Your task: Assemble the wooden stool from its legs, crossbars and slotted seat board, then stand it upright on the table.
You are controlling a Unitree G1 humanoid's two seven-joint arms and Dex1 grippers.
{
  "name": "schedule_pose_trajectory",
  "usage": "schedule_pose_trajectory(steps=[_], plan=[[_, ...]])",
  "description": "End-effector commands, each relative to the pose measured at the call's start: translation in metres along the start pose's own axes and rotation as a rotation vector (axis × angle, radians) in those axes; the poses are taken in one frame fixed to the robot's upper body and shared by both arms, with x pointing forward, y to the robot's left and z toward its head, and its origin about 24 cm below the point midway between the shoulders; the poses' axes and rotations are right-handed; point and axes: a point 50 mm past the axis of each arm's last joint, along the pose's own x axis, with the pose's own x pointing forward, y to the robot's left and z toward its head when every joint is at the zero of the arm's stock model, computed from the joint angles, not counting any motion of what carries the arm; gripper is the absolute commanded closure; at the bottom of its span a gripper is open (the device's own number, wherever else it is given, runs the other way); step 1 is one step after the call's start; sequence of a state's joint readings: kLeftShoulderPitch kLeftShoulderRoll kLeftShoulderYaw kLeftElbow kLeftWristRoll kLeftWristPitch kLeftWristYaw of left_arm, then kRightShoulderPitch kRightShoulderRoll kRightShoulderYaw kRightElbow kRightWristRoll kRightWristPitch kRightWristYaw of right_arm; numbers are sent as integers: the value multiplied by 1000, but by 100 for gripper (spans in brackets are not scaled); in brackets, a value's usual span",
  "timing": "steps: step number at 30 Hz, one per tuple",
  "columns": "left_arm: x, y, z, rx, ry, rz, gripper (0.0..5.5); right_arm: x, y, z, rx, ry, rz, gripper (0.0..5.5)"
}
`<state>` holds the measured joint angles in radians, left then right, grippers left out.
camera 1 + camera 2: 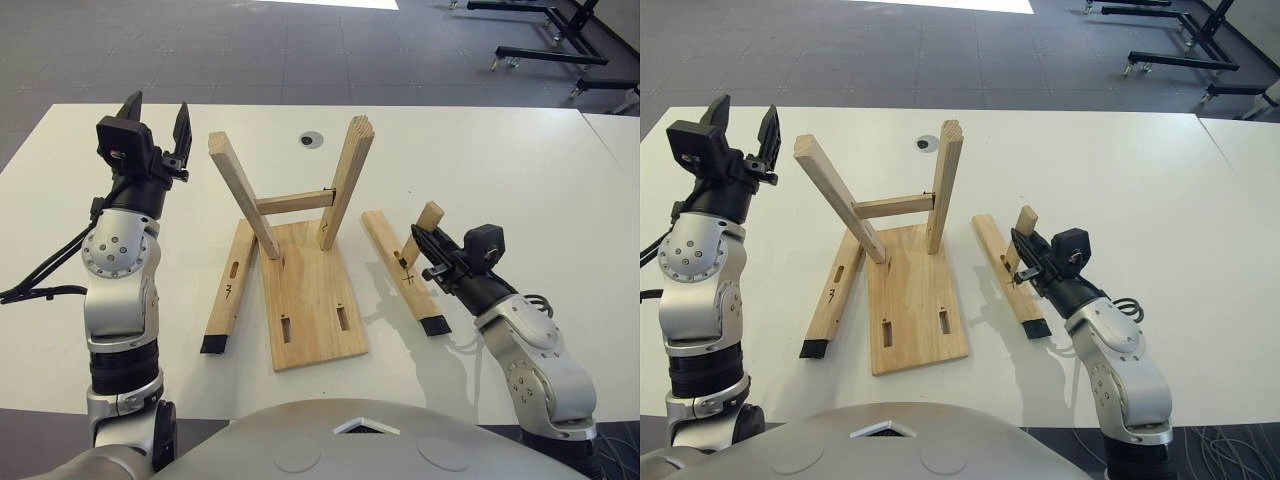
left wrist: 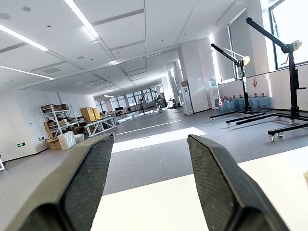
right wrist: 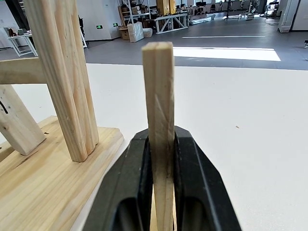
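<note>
The seat board [image 1: 310, 300] lies flat on the table [image 1: 520, 180], with two legs [image 1: 243, 195] standing in its far slots and a rung [image 1: 293, 203] joining them. Just right of the board lies a loose leg [image 1: 400, 268], and a short crossbar [image 3: 160, 120] rises from its middle, clamped between the closed fingers of the right gripper [image 1: 418, 250]. The job in hand looks to be seating that crossbar. It should be kept square to the slot and pressed straight along its own length, since the leg beneath is unheld and could skid or roll. The right arm reaches low from the board's near right. Beyond the board's left, past another loose leg [image 1: 230, 285], the left gripper [image 1: 158, 112] stands raised, fingers apart and empty.
</note>
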<state>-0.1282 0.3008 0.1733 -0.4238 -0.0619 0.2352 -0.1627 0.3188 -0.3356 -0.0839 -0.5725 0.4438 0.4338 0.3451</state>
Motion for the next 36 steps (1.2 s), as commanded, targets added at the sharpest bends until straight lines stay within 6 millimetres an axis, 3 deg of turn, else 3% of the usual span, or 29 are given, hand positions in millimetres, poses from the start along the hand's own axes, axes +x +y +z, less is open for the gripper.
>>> schedule_pose_trajectory(steps=[1,11,16,19,21,30,36], plan=[[5,-1,2,11,-10,-19,271,0,4,-4,13,19,-1,511],[12,-8,-1,-6,-19,-43,271,4,10,-8,-6,16,-1,511],[15,-10,-3,-15,-29,-46,271,6,-2,-8,-102,36,-63,511],[16,-12,-5,-20,-27,-48,271,91,-17,-44,-70,95,-102,511],[17,-13,-6,-23,-27,-52,271,113,-17,-53,-51,112,-97,511],[20,-7,-7,-12,-32,-39,271,124,-23,-82,-60,200,-85,511],[23,-5,-6,-5,-41,-43,271,127,-29,-87,-72,206,-96,511]])
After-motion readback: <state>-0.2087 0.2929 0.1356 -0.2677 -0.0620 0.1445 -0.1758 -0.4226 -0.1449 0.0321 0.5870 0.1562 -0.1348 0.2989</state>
